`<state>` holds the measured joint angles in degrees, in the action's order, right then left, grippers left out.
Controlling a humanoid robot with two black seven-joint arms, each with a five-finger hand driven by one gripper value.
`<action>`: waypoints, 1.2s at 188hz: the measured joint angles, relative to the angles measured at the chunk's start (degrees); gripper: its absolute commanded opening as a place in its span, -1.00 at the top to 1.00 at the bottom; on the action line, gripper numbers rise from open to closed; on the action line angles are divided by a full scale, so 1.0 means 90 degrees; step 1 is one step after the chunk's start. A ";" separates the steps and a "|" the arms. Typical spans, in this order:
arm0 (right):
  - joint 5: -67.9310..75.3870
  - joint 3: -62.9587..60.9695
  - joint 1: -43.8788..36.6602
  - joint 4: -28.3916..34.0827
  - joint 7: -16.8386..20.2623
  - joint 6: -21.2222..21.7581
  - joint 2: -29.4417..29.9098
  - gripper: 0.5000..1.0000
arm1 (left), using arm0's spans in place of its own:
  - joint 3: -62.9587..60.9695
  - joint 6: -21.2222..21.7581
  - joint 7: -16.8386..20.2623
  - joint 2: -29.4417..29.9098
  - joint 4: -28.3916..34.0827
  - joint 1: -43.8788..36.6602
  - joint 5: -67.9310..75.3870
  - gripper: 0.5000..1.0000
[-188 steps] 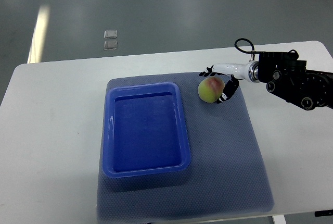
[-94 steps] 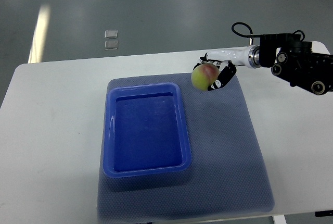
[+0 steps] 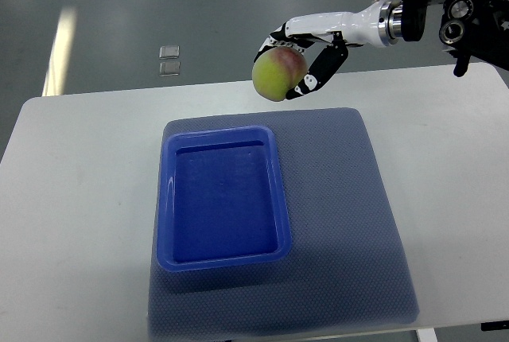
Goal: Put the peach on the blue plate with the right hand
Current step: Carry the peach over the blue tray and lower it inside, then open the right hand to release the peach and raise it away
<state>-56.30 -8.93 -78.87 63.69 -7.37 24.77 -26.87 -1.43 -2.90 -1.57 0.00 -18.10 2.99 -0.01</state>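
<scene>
Peach (image 3: 276, 74) was airborne, clamped in your right hand (image 3: 306, 54), up past the far right corner of the blue plate (image 3: 223, 256). Carry step. Next you needed to swing left, lower over the plate, then release.

White tabletop (image 3: 79, 199) under a grey-blue mat (image 3: 350, 231); grey floor (image 3: 199, 8) beyond, light streak (image 3: 57, 52) toward 10 o'clock.
</scene>
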 measured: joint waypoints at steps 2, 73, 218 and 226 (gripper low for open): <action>-0.0001 0.0009 0.0006 -0.0015 0.0000 -0.0013 0.0061 0.84 | -0.0001 0.0000 -0.0001 0.0000 0.0000 0.0001 0.0000 -1.00; -0.0121 0.0523 0.0386 -0.1302 -0.0004 -0.0285 0.2218 0.75 | -0.0008 -0.0008 -0.0002 0.0000 0.0000 0.0000 0.0006 -1.00; -0.0702 0.0822 0.1249 -0.2293 -0.0025 -0.0551 0.2986 -0.73 | -0.0008 -0.0010 -0.0002 0.0000 0.0001 -0.0001 0.0010 -1.00; -0.0682 0.0776 0.1167 -0.2270 -0.0025 -0.0545 0.2987 -0.73 | -0.0008 -0.0010 -0.0002 0.0000 0.0004 -0.0001 0.0010 -1.00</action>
<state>-62.45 -1.95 -68.37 43.26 -7.60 19.86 0.01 -1.50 -2.99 -1.59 0.00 -18.06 2.99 0.08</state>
